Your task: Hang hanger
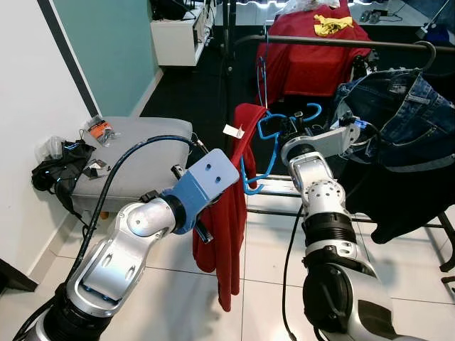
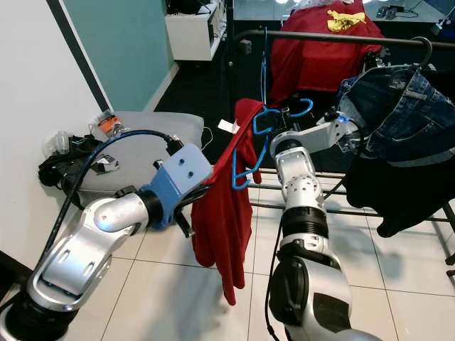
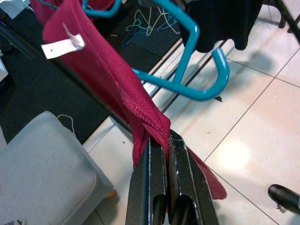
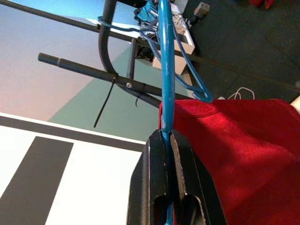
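Right gripper (image 4: pixel 169 140) pinches the blue hanger (image 1: pixel 269 153) below the rail (image 1: pixel 355 43), left gripper (image 3: pixel 166 145) clamps the red shirt's (image 1: pixel 226 213) edge beside the grey stool, open floor (image 1: pixel 178 298) beneath.

a blue plastic hanger (image 1: pixel 264 153) is held up in the air below the black clothes rail (image 1: pixel 341 43), tilted, with a red garment (image 1: pixel 227 213) draped over one end and hanging down.
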Tool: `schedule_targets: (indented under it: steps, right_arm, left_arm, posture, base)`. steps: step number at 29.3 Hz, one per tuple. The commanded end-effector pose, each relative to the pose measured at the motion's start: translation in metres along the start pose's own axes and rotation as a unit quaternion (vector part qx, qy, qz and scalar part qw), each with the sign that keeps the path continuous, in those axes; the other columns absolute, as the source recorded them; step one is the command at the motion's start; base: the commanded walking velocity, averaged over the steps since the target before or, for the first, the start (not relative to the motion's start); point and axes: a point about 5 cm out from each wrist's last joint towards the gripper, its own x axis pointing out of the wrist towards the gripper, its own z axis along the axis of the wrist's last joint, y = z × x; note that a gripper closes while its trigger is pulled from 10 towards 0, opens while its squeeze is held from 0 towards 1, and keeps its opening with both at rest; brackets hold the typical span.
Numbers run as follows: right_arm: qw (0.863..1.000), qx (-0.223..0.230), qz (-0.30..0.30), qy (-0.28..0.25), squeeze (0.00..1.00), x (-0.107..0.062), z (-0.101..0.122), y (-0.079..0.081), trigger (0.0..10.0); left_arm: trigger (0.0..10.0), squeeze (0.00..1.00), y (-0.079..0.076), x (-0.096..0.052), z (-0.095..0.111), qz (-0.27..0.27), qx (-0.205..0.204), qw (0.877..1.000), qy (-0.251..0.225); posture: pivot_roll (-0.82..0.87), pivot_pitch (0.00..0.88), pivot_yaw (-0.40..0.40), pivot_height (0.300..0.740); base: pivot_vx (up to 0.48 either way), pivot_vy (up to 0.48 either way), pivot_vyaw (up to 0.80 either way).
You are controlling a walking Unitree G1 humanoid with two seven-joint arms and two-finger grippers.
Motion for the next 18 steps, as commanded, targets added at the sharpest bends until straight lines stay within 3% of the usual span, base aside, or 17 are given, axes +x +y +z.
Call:
schedule_targets:
  steps: [1, 3, 5, 7, 9, 11, 18]
  right_arm:
    - [0.997, 0.07, 0.018, -0.03, 0.0, 0.002, 0.0098, 0.0079, 10.0]
    - [0.997, 0.07, 0.018, -0.03, 0.0, 0.002, 0.0098, 0.0079, 10.0]
    - [0.987, 0.156, 0.041, -0.028, 0.0, 0.0021, 0.0128, 0.0131, 10.0]
    - [0.987, 0.156, 0.041, -0.028, 0.0, 0.0021, 0.0128, 0.0131, 10.0]
    - [0.98, 0.189, 0.053, -0.025, 0.0, 0.0025, 0.013, 0.0146, 10.0]
    - [0.979, 0.194, 0.056, -0.018, 0.0, 0.002, 0.0119, 0.0145, 10.0]
    - [0.988, 0.135, 0.068, -0.004, 0.0, 0.0009, 0.0037, 0.0123, 10.0]
  left_arm:
    - [10.0, 0.0, -0.001, -0.0026, 0.0002, -0.004, -0.003, 1.0, -0.002]
    - [10.0, 0.0, -0.001, -0.0026, 0.0002, -0.004, -0.003, 1.0, -0.002]
    - [10.0, 0.0, -0.0035, -0.0024, -0.0018, -0.006, -0.003, 1.0, 0.002]
    - [10.0, 0.0, -0.0035, -0.0024, -0.0018, -0.006, -0.003, 1.0, 0.002]
    - [10.0, 0.0, -0.0045, -0.002, -0.0016, -0.007, -0.006, 1.0, 0.003]
    - [10.0, 0.0, -0.0041, -0.0018, -0.0016, -0.006, -0.005, 1.0, 0.003]
    - [10.0, 0.0, -0.0022, -0.0012, 0.0064, -0.003, -0.016, 1.0, -0.011]
  posture:
    - [0.04, 0.078, 0.013, 0.74]
    - [0.04, 0.078, 0.013, 0.74]
    - [0.04, 0.077, 0.011, 0.74]
    - [0.04, 0.077, 0.011, 0.74]
    - [0.04, 0.077, 0.011, 0.74]
    - [0.04, 0.079, 0.01, 0.74]
    - [0.04, 0.08, 0.01, 0.74]
  base:
    - [0.0, 0.0, 0.0]
    - [0.0, 0.0, 0.0]
    - [0.0, 0.0, 0.0]
    - [0.0, 0.0, 0.0]
    - [0.0, 0.0, 0.0]
    - [0.0, 0.0, 0.0]
    - [0.0, 0.0, 0.0]
